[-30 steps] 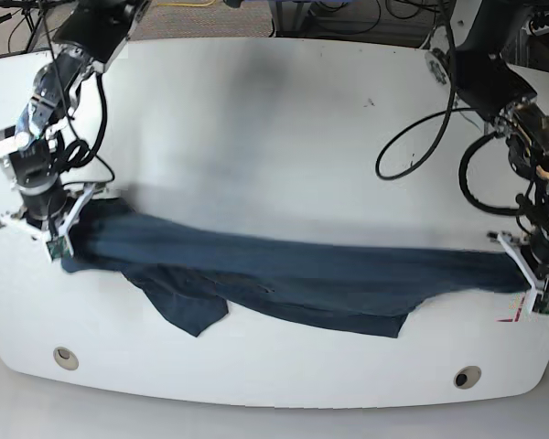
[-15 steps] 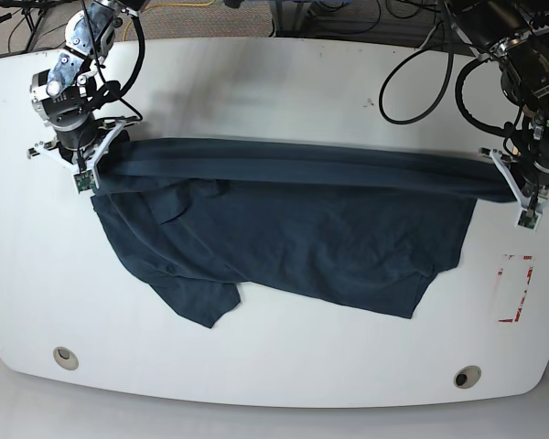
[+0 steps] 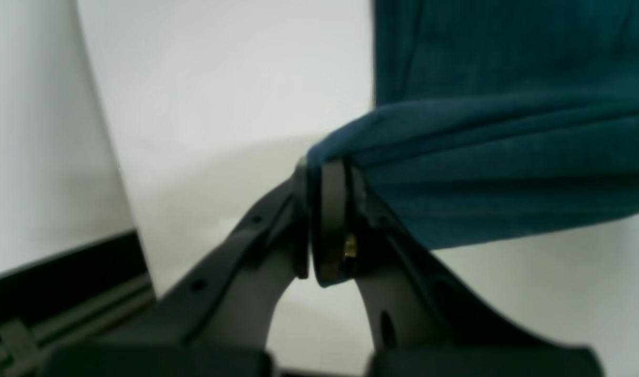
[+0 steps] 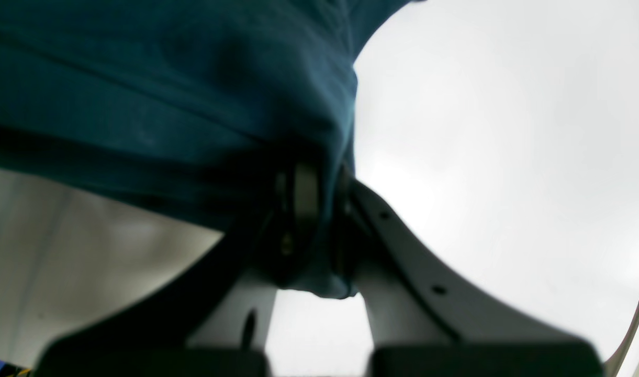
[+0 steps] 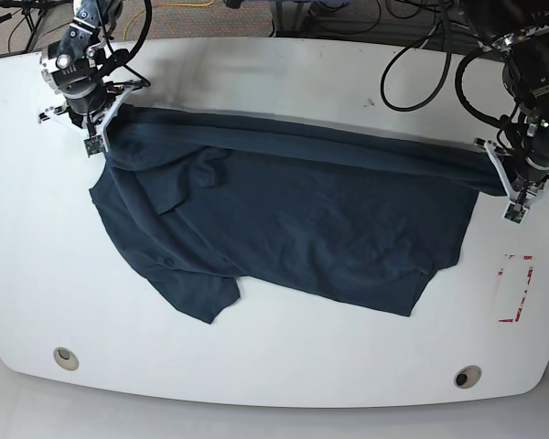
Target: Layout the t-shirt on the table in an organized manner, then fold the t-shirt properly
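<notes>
Both hands (image 5: 107,128) (image 5: 503,178) pinch t-shirt (image 5: 293,219) edge, seemingly taut.

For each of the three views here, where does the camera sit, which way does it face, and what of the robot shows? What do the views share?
Base: high above the table, looking down; both arms show, the left gripper on the picture's right, the right gripper on its left.
Left wrist: behind the left gripper, looking along its fingers to the t-shirt edge it pinches.
Right wrist: behind the right gripper, facing the bunched t-shirt it clamps.
Shared: all three show the t-shirt and the white table.
</notes>
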`<state>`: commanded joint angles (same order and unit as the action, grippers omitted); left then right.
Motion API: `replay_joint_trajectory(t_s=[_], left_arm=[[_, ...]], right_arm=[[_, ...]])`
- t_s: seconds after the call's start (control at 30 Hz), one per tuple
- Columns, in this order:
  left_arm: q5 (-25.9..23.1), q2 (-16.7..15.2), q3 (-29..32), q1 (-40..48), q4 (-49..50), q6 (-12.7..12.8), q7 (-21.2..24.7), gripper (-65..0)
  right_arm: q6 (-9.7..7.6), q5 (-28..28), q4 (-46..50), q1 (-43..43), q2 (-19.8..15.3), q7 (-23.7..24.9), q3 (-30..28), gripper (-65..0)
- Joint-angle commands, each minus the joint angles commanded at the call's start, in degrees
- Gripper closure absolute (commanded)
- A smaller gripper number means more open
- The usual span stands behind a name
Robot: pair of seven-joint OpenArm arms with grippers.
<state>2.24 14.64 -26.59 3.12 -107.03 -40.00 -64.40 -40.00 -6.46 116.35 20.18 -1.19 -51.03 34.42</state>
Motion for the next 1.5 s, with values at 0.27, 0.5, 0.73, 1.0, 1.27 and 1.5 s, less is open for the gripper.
replay_joint_trajectory(t_s=[0.27, 0.5, 0.73, 1.0, 1.27, 1.5], left_arm=[[-0.1, 0.1, 0.9, -1.1, 3.7, 0.0, 1.1, 0.0], [0.1, 2.6, 0.7, 1.8, 3.7, 0.0, 1.1, 0.0], [0.1, 2.9, 0.5, 4.7, 3.7, 0.0, 1.1, 0.0], [0.0, 2.9, 0.4, 6.1, 2.7, 0.0, -0.1, -20.8], [0.2, 2.5, -1.3, 6.1, -3.0, 0.0, -4.1, -36.8], [0.4, 2.5, -4.3, 3.8, -6.7, 0.0, -4.3, -36.8]], right_arm=[[0.00, 0.0, -0.2, 3.0, 0.4, 0.0, -0.1, -2.5], [0.00, -0.3, -0.3, 4.8, 0.4, 0.0, -0.3, -4.6], [0.00, -0.1, -0.3, 6.2, 0.3, 0.0, -0.3, -28.1], [0.00, 1.1, 0.0, 4.9, 0.4, 0.0, -0.1, -40.4], [0.00, 7.8, -0.1, 2.9, 0.2, -0.1, 0.0, -38.5], [0.00, 8.4, -0.2, 2.2, 0.3, -0.3, 0.0, -38.5]])
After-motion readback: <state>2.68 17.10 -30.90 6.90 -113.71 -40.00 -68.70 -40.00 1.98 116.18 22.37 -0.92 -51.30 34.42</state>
